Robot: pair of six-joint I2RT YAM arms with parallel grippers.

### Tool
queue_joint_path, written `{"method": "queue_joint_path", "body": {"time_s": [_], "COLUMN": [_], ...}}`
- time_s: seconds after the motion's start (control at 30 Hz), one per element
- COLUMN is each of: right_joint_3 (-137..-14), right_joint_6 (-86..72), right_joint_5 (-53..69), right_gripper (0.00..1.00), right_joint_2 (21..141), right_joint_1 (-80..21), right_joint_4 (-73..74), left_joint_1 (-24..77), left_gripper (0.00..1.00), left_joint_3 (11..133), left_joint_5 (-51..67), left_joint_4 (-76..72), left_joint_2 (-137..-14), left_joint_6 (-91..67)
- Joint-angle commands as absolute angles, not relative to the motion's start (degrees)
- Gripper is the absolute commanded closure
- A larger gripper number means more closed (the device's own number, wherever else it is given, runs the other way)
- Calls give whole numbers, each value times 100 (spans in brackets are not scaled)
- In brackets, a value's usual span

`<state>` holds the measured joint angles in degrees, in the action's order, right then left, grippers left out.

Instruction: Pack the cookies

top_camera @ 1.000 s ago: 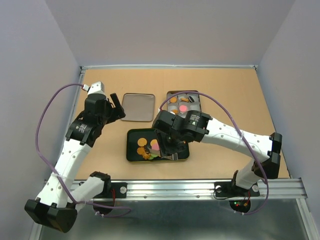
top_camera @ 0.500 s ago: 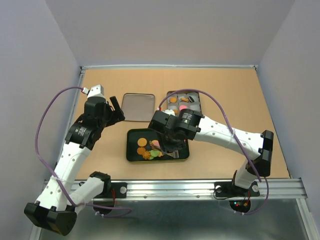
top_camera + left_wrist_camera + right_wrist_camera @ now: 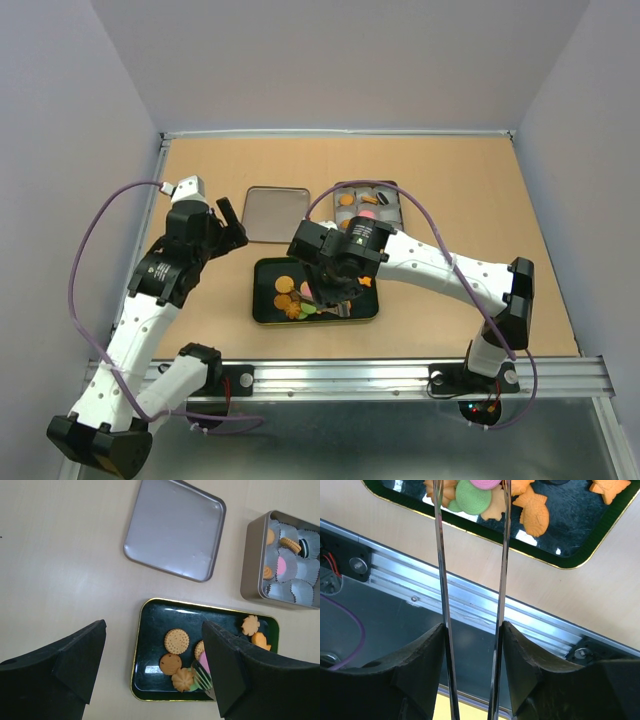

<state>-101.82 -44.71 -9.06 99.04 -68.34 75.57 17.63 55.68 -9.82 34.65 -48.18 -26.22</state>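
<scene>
Tongs [image 3: 440,555] poised over the cookies [image 3: 472,495]
By the table's near edge, the right gripper [image 3: 472,630] clamps the tongs above the tray [image 3: 580,560]. Best to pinch one cookie by its edges and lift straight. The left gripper [image 3: 153,627] hangs spread and empty. Farther back sits the tin [image 3: 252,555].

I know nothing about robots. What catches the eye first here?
The black tray of colourful cookies at the near middle of the table, with the right tool holding metal tongs over them. Behind sit a silver tin lined with paper cups and, left of it, a lid.
</scene>
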Motion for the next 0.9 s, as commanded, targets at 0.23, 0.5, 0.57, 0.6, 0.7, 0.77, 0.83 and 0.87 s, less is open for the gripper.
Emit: {"method": "queue_joint_path", "body": {"time_s": [0.23,0.5,0.57,0.6,0.7,0.77,0.83,0.87], "right_joint_3": [-10090,-10099,-10142,-10177,-10204,-10222,-10222,-10213], "right_joint_6": [-4307,-4280,-4280,-4272,-4271,-4280,-4298,-4307], "right_joint_5": [-694,-791,-809,-817,-835,-826,-826,-826], "right_gripper": [47,47,47,47,50,54,57,58], "right_joint_2": [10037,10204,10248,10257,10257,10239,10213,10213], "right_joint_1": [-6891,-6891,-6891,-6891,-6891,-6891,-6891,-6891], "right_joint_4": [7269,7295,7312,7321,7374,7400,7435,7444], "left_joint_1": [1784,1784,1784,1784,1784,1775,1784,1784], "left_gripper": [12,12,12,12,12,12,12,12], "left_joint_3": [5282,5186,5185,5186,5185,5203,5212,5221], "left_joint_5": [-1081,-976,-967,-967,-967,-967,-975,-984], "left_joint_4": [3314,3173,3164,3164,3155,3155,3155,3164], "left_joint_2": [-4693,-4720,-4729,-4720,-4728,-4728,-4729,-4737], "left_joint_6": [-2681,-2707,-2716,-2716,-2707,-2698,-2681,-2681]}}
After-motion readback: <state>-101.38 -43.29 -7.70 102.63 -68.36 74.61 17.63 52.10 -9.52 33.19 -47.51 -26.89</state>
